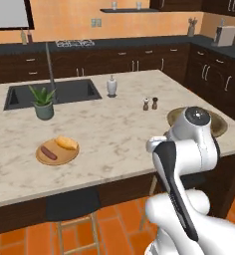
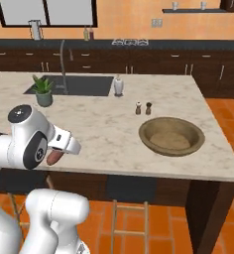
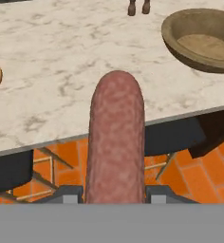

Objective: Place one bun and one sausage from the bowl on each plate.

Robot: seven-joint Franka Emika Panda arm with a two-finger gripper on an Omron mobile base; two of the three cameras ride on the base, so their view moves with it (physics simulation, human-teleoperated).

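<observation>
My gripper [image 3: 115, 194] is shut on a reddish-brown sausage [image 3: 116, 137] that sticks out lengthwise between the two dark fingertips. In the right base view the gripper [image 2: 55, 153] hangs in front of the counter's near edge with the sausage [image 2: 52, 158] showing below the hand. The olive-brown bowl [image 2: 171, 136] sits at the counter's right end and looks empty; it shows too at the hand view's top right [image 3: 199, 40] and behind the arm [image 1: 222, 127]. A tan plate [image 1: 58, 155] on the left holds a bun [image 1: 66, 143] and a sausage [image 1: 48, 153].
Salt and pepper shakers [image 2: 143, 107] stand behind the bowl. A potted plant [image 1: 43, 103], a sink [image 1: 52, 92] with a tall tap and a white bottle [image 1: 111, 85] are further back. Stools [image 1: 72, 209] and orange floor tiles lie under the counter edge.
</observation>
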